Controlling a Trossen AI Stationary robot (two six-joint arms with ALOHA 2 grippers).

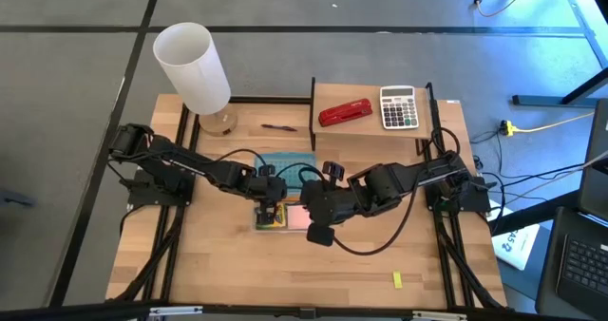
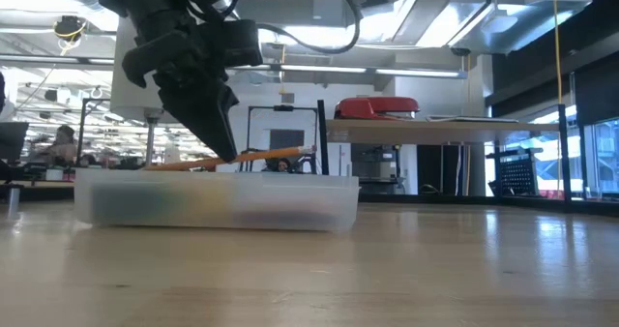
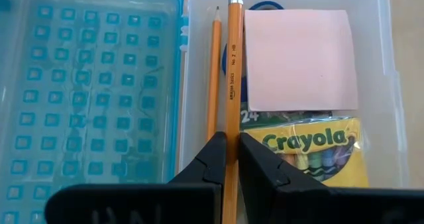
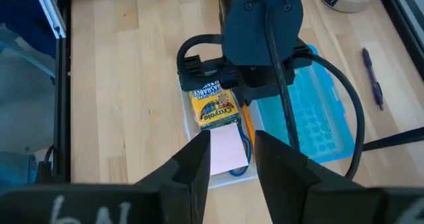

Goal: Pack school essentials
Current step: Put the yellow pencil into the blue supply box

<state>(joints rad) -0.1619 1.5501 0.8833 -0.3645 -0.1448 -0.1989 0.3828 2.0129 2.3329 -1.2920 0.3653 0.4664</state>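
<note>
An open clear pencil case [image 3: 381, 85] lies at the table's middle, its blue lid [image 3: 93, 85] flat beside it. In the case lie a pink sticky-note pad [image 3: 298, 52], a green-yellow crayon box [image 3: 318, 151], blue scissors [image 3: 265, 4] mostly under the pad, and one orange pencil [image 3: 213, 71]. My left gripper [image 3: 232, 141] is over the case, shut on a second orange pencil [image 3: 232, 58]. My right gripper [image 4: 232, 161] hangs open above the case's near side, holding nothing. A dark-red pen [image 1: 278, 127] and a yellow block [image 1: 398, 279] lie on the table. My left gripper pinches the pencil's shaft [image 3: 230, 128], about its middle, between its two fingers. The fingers slant down from above and close on the pencil's two sides. In the low view the pencil [image 2: 271, 154] lies slightly tilted at the height of the case's rim; whether it touches the case I cannot tell.
A raised wooden shelf [image 1: 328, 91] at the far right carries a red stapler [image 1: 344, 113] and a grey calculator [image 1: 399, 107]. A tall white cylinder [image 1: 193, 66] stands at the far left. Bare wood lies along the near edge.
</note>
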